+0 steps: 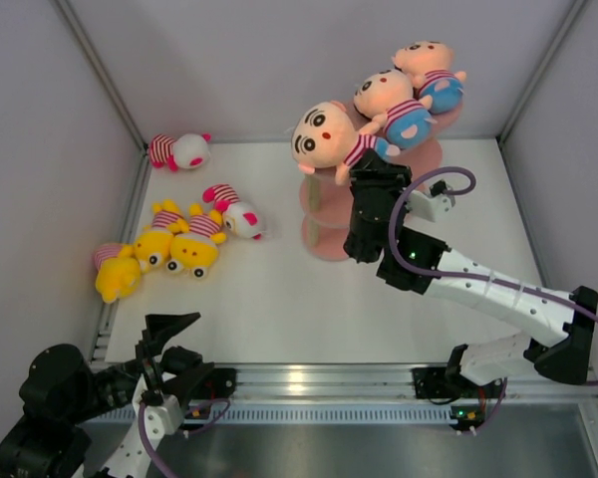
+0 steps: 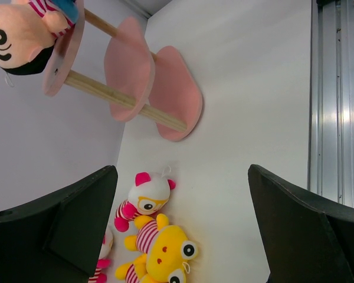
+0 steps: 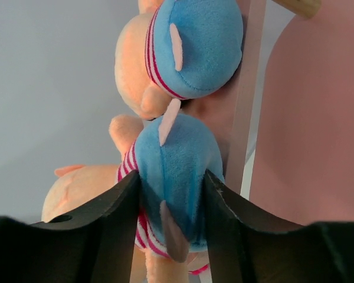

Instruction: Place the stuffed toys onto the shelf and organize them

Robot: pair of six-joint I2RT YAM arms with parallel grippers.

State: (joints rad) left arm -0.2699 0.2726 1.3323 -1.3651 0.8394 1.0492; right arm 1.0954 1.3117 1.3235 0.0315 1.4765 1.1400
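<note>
Evidently the nearest peach-faced doll is going at the front end of the pink shelf's top board, in line with two like it. The right gripper pinches its blue shorts, arm stretched forward. The left gripper hangs wide open and empty near the yellow dolls.
</note>
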